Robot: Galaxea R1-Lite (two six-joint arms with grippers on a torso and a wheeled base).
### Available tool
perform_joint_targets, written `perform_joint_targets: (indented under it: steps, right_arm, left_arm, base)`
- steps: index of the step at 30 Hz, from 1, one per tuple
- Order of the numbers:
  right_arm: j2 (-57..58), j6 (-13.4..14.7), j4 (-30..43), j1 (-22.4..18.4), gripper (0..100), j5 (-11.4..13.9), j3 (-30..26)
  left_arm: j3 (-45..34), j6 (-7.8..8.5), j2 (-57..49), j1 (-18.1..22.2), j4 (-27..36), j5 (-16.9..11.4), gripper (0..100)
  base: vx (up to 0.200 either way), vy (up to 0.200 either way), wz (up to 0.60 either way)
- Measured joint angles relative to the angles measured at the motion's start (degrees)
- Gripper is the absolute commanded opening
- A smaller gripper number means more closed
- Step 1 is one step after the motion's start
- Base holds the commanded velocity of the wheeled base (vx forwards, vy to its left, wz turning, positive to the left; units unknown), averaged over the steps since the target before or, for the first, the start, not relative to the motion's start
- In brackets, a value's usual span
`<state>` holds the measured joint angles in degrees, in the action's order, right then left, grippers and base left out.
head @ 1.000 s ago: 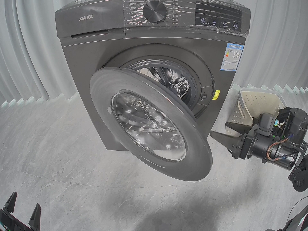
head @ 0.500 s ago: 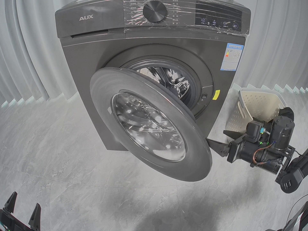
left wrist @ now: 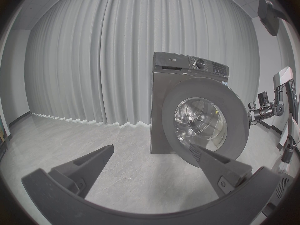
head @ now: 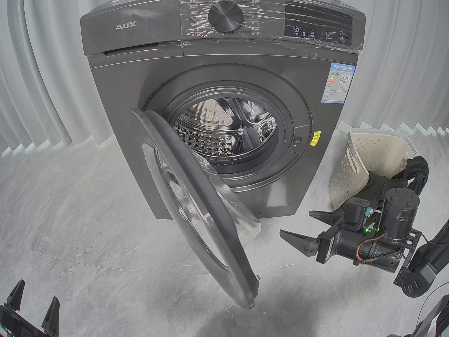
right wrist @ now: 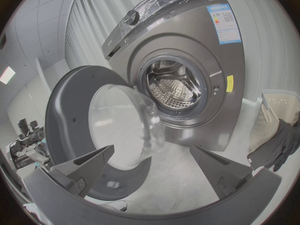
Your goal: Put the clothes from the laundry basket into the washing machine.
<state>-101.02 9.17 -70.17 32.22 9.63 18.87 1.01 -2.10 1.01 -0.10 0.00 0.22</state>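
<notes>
Right gripper (head: 298, 223), 4 o'clock in head view: matt black, two wedge fingers (head: 301, 243) tapering to points, on a black cylindrical wrist (head: 343, 249) with a thin orange-brown cable (head: 361, 254) looped along it, small green lights (head: 366, 230), a boxy black module (head: 355, 208) on top and a stout black drum (head: 401, 209) behind. Left gripper (head: 37, 293), 8 o'clock: same black pointed fingers. Right wrist view: each finger has a cross-hatched pad (right wrist: 194, 150) at the tip and one round screw (right wrist: 222, 184) near the root, and is mounted on a curved black bar (right wrist: 156, 214).
</notes>
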Motion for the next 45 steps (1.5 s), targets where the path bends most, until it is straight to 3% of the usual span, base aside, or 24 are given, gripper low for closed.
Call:
perform_joint_targets:
  steps: [3, 6, 15, 31, 39, 45]
  right_arm:
    - [-1.37, 0.07, 0.02, -0.48, 100, -4.52, 2.29]
    - [-3.89, 0.18, 0.02, -0.66, 100, -7.42, 5.41]
    - [-14.91, 0.05, 0.00, -1.11, 100, -12.31, 15.66]
    - [-24.33, 0.33, -2.67, 5.97, 100, -11.92, 19.63]
    - [-25.16, 0.40, -4.19, 6.31, 100, -10.52, 20.54]
    - [-25.84, 0.43, -3.46, 6.34, 100, -8.19, 23.19]
  left_arm:
    - [0.00, 0.00, 0.00, 0.00, 0.00, 0.02, 100]
    - [0.00, -0.01, 0.00, 0.00, 0.00, 0.00, 100]
    - [0.00, -0.01, 0.00, 0.00, 0.00, 0.00, 100]
    - [0.00, -0.06, 0.00, 0.00, 0.00, 0.02, 100]
    - [0.00, -0.04, 0.00, 0.00, 0.00, 0.02, 100]
    - [0.00, -0.06, 0.00, 0.00, 0.00, 0.02, 100]
  base:
    - [0.000, 0.000, 0.00]
    - [0.000, 0.000, 0.00]
    - [0.000, 0.000, 0.00]
    - [0.000, 0.000, 0.00]
    - [0.000, 0.000, 0.00]
    - [-0.200, 0.000, 0.00]
